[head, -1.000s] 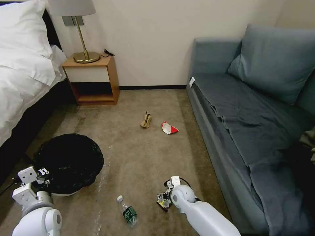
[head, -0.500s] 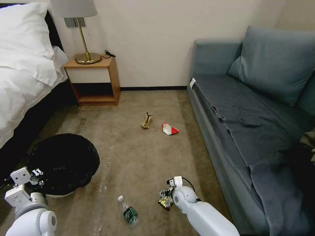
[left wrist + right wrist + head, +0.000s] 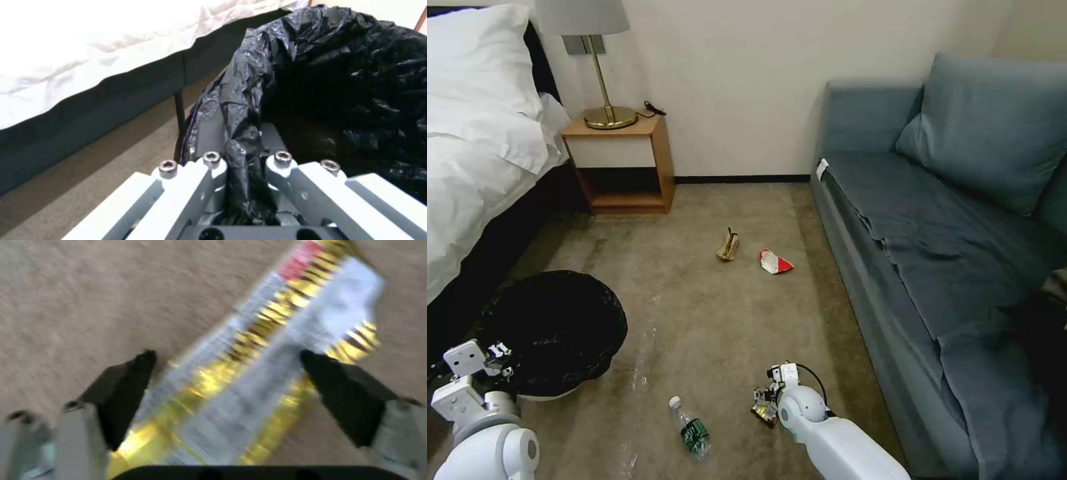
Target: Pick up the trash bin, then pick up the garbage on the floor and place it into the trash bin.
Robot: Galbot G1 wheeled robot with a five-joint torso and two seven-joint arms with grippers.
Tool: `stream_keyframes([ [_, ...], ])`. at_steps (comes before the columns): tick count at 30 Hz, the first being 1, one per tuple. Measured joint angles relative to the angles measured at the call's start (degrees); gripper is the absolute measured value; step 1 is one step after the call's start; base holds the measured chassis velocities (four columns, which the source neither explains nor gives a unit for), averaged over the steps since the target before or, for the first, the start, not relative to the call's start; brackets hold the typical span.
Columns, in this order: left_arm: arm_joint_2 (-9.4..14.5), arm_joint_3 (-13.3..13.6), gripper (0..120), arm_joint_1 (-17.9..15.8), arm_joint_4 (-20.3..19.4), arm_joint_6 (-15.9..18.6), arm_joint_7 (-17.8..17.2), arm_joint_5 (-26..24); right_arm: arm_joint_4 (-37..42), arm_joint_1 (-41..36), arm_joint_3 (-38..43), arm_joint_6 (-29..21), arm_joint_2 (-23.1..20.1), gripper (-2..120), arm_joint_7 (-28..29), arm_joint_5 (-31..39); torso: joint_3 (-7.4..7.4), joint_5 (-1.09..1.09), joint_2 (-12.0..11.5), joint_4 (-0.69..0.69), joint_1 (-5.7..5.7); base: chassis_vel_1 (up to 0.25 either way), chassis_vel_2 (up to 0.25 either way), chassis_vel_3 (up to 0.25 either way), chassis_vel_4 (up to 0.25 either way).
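Left gripper (image 3: pixel 497 352) is sitting at the lower left of the head frame, clamped on the bag-covered rim of the trash bin (image 3: pixel 554 330); in the left wrist view its fingers (image 3: pixel 212 160) are pinching the black liner (image 3: pixel 242 133) between them, with the bed (image 3: pixel 89 50) just beside; the bin is looking tilted rather than flat on the carpet (image 3: pixel 707 320). Moving right along the bottom, the bottle (image 3: pixel 690 427) is lying between the two arms, cap pointing up the frame; then the right gripper (image 3: pixel 765 405), low over the gold foil wrapper (image 3: pixel 764 412). Right wrist view is telling the story: jaws are spread wide, nothing held, and the wrapper (image 3: pixel 267 373) is lying straight below and between them, its long axis running diagonally across the gap, not square to it; right arm is plainly the nearer one. Farther up, middle of the frame, the tan scrap (image 3: pixel 728 245) and red-and-white carton (image 3: pixel 775 261) are waiting, well apart from both grippers.
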Motion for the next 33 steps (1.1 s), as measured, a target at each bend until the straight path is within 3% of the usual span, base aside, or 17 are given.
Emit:
stream_keyframes([
  [4,0.24,-0.15,5,-0.1,0.5,-0.03,0.22,-0.49,5.2,-0.96,0.41,-1.5,-1.23,74,1.71,1.85,0.02,-0.01,-0.01,-0.06,0.01,0.0,0.0,0.0,0.0],
  [9,-0.16,0.69,5,-0.22,1.06,-0.59,0.31,-0.48,12.28,-2.18,1.7,-2.76,-2.35,52,3.51,4.41,-0.02,0.01,0.0,0.04,0.0,0.0,0.0,0.0,0.0],
  [10,-0.16,0.69,5,-0.22,1.06,-0.59,0.31,-0.48,12.28,-2.18,1.7,-2.76,-2.35,52,3.51,4.41,-0.02,0.01,0.0,0.04,0.0,0.0,0.0,0.0,0.0],
  [12,-0.36,1.2,5,0.01,0.99,-0.85,0.36,-0.32,12.84,-2.74,1.73,-2.62,-2.03,40,3.69,3.88,-0.02,0.03,0.0,0.03,0.0,0.0,0.0,0.0,0.0],
  [16,-0.36,1.21,5,0.14,0.74,-0.89,0.52,-0.33,12.92,-3.05,1.69,-2.22,-1.83,33,3.69,3.04,-0.03,0.01,0.01,0.03,0.0,0.0,0.0,0.0,0.0],
  [18,-0.04,0.43,5,0.39,0.44,-0.93,0.49,-0.62,12.85,-3.71,1.67,-1.84,-1.65,19,3.08,1.16,-0.04,0.02,0.01,0.04,0.0,0.0,0.0,0.0,0.0],
  [22,0.14,0.01,5,0.64,0.43,-1.01,0.62,-0.91,12.0,-3.83,2.12,-1.91,-1.66,8,1.81,-0.94,-0.03,0.02,0.02,0.04,0.01,0.0,0.0,0.0,0.0],
  [29,0.1,-0.04,5,0.56,0.49,-1.15,0.75,-0.88,9.31,-3.63,2.68,-1.69,-1.3,36,0.33,-2.85,-0.04,0.02,0.03,0.04,0.0,0.0,0.0,0.0,0.0],
  [31,0.12,-0.02,5,0.46,0.49,-1.16,0.75,-0.83,8.99,-3.65,2.73,-1.32,-1.26,40,0.05,-2.86,-0.04,0.02,0.03,0.04,0.0,0.0,0.0,0.0,0.0],
  [33,0.17,0.03,5,0.37,0.49,-1.15,0.75,-0.79,8.69,-3.67,2.74,-0.93,-1.22,36,-0.23,-2.98,-0.04,0.02,0.03,0.04,0.0,0.0,0.0,0.0,0.0],
])
